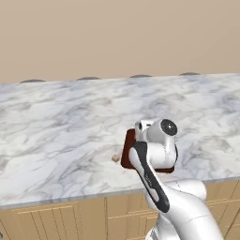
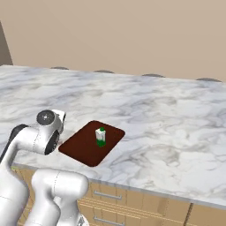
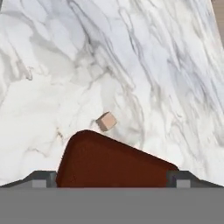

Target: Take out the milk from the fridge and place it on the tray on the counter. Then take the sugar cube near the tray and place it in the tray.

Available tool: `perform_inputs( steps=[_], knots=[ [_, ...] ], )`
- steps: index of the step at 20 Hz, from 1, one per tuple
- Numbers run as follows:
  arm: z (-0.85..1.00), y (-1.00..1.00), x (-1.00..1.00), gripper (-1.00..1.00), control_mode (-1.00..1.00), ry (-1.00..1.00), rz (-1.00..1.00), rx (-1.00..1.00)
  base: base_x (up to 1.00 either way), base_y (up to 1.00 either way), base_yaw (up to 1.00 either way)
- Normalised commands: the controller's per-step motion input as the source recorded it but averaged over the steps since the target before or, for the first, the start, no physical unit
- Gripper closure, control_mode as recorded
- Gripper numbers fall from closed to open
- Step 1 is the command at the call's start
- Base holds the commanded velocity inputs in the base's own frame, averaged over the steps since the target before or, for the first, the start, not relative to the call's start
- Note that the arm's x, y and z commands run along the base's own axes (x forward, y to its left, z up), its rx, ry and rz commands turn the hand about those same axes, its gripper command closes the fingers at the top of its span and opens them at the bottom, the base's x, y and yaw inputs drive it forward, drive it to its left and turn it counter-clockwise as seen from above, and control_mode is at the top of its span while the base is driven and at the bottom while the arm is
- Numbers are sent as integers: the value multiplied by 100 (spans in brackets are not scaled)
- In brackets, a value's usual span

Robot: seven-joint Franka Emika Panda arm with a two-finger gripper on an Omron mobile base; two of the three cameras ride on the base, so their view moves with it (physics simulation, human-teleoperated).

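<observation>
The dark reddish-brown tray (image 2: pixel 81 143) lies on the marble counter (image 1: pixel 56 122) near its front edge. On the tray the small green milk (image 2: pixel 101 137) carton stands upright with its white top up. The pale sugar cube (image 1: pixel 116 158) rests on the counter just left of the tray (image 1: pixel 127 149), a small gap apart. In the hand view the sugar cube (image 3: pixel 106 121) sits just beyond the tray's rounded corner (image 3: pixel 109 162). My gripper (image 3: pixel 111 180) hovers over that tray corner, open, with its fingertips (image 3: pixel 41 179) far apart and nothing between them. The fridge is out of view.
My white arm covers most of the tray in the left base view. Light wooden drawers (image 2: pixel 132 198) run under the counter's front edge. A beige wall (image 1: pixel 117 33) backs the counter. A dark strip (image 2: pixel 3 46) shows at the far left; I cannot tell what it is.
</observation>
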Motion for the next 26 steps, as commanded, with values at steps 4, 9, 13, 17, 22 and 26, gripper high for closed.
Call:
perform_inputs(
  steps=[4, 9, 13, 17, 22, 26],
  knots=[
    [0, 60, 12, -100, -100, -5, -24, -11, 0, 0, 0],
    [0, 59, 30, -100, -100, 0, -27, -5, 0, 0, 0],
    [6, 39, 40, -100, -100, 11, -21, -2, 0, 0, 0],
    [19, 1, 35, -100, -100, 27, -1, 0, 0, 0, 0],
    [17, 0, 26, -100, -100, 31, -9, 0, 0, 0, 0],
    [-1, 0, 3, -100, -100, 26, -12, 1, 0, 0, 0]
  ],
)
